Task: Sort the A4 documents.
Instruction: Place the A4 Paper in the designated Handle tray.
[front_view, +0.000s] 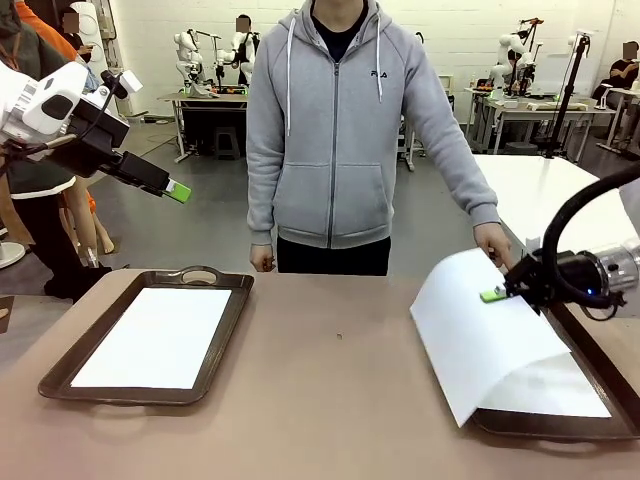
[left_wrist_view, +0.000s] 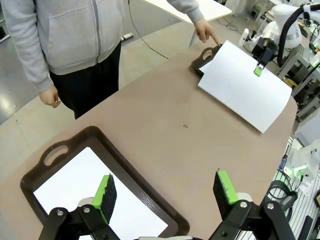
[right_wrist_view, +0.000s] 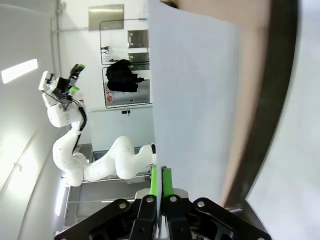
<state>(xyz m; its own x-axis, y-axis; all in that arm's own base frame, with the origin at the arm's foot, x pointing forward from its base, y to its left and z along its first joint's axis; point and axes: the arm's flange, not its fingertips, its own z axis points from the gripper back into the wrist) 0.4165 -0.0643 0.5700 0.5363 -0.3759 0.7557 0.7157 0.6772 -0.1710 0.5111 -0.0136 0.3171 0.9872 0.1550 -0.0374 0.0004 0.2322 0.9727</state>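
White paper sheet (front_view: 480, 335) hanging over the right-hand tray (front_view: 620, 385) at lower right of the front frame, pinched between the closed jaws of the right gripper (front_view: 494, 294), with more paper (front_view: 560, 390) lying beneath it in that tray and another sheet (front_view: 155, 337) resting in the left tray (front_view: 225, 345) at lower left. Hovering at upper left, the left gripper (front_view: 178, 191) with jaws spread wide, holding nothing. Risking a crease, a tear or a slip from so thin a grip near the edge, and brushing the person's hand (front_view: 492, 240) just beside it.
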